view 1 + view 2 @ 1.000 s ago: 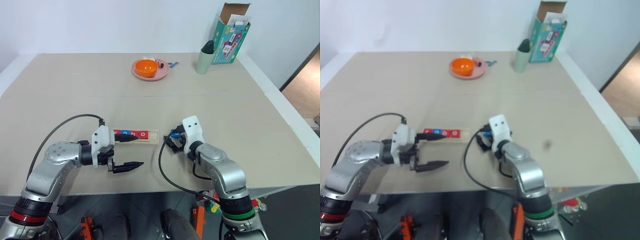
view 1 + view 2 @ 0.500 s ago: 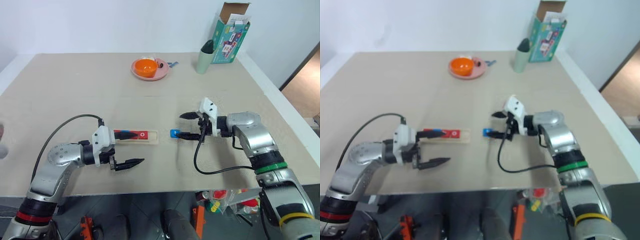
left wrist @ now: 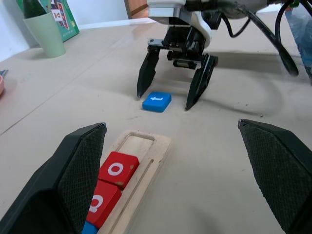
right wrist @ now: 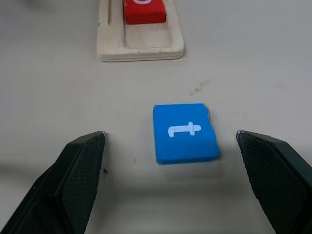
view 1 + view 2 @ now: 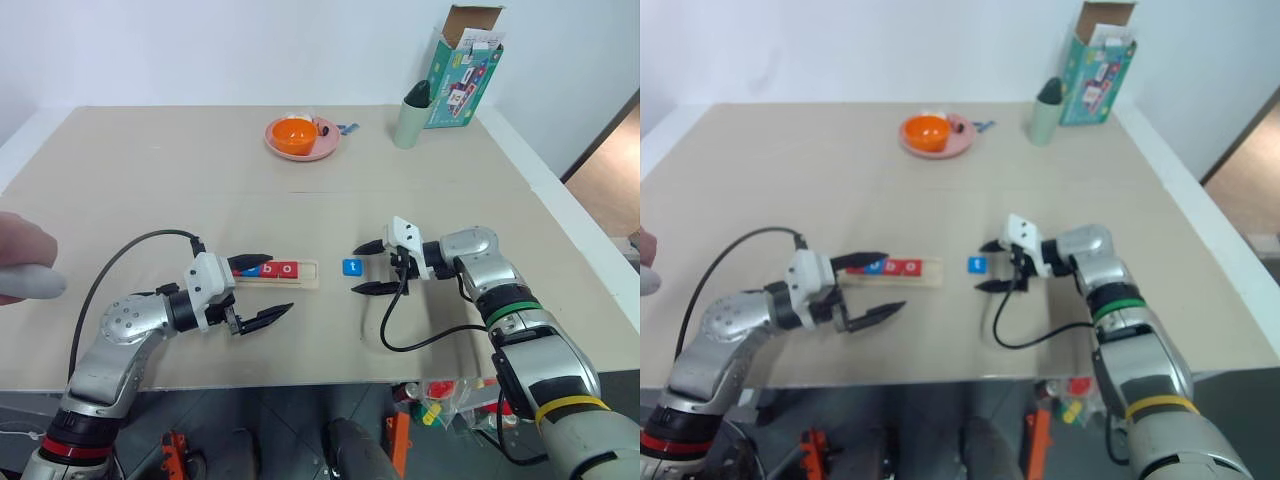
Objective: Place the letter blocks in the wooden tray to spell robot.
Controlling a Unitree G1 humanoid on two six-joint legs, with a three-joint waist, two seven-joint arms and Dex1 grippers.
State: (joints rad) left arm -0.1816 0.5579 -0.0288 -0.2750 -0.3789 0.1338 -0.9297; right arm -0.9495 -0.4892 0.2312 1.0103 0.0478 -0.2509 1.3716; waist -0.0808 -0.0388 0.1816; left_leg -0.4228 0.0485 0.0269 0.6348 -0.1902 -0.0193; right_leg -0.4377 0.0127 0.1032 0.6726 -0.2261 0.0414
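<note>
In the left eye view, the wooden tray [image 5: 275,272] is lying on the tabletop [image 5: 150,190] with letter blocks sitting in its groove: a blue one and two red ones are showing, and the tray's left end is being hidden by the left gripper [image 5: 262,290]. The slot at the tray's right end is standing bare. The blue t block [image 5: 351,267] is lying flat on the tabletop just to the right of the tray, apart from it. The right gripper [image 5: 368,268] is reaching in from the right with its fingers spread, one tip on each side of the t block without pinching it.

The right eye view is giving the same layout, with a person's hand [image 5: 645,262] showing at the far left edge.

In the left wrist view, the left gripper's fingers are standing wide apart and holding nothing, above the tray's free end slot; the red o and b tiles are sitting beside that slot.

In the right wrist view, the t block is lying between the spread fingers, with bare tabletop on both sides of it.

Judging from this, most of the word is already standing in place, and the t remains to be grasped and set into the last slot.
</note>
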